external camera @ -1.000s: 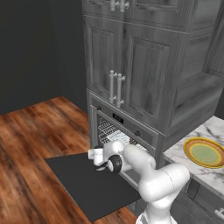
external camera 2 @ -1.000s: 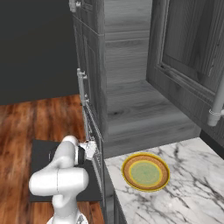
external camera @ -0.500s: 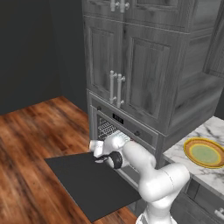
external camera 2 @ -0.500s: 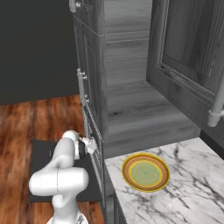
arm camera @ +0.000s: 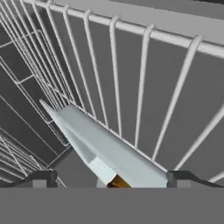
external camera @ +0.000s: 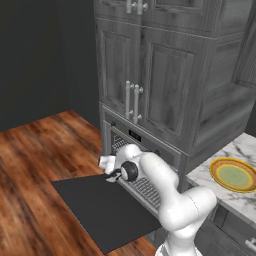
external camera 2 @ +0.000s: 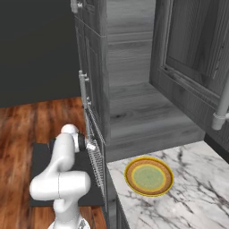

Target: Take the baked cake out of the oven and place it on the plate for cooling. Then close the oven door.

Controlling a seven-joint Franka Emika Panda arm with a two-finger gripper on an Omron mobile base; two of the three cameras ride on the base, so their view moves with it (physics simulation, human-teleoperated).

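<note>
The oven door [external camera: 102, 210] lies open and flat over the floor [external camera: 35, 150], before the oven [external camera: 137, 150]. The oven sits below the cabinet doors [external camera: 145, 80]. The plate [external camera: 234, 174] rests on the counter [external camera: 245, 150], right of the oven.

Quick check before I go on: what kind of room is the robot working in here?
A home kitchen, by the look of it. A built-in oven sits in a tall wall of grey wood cabinets with its door folded down over the wooden floor, and a marble counter beside it carries a plate.
</note>
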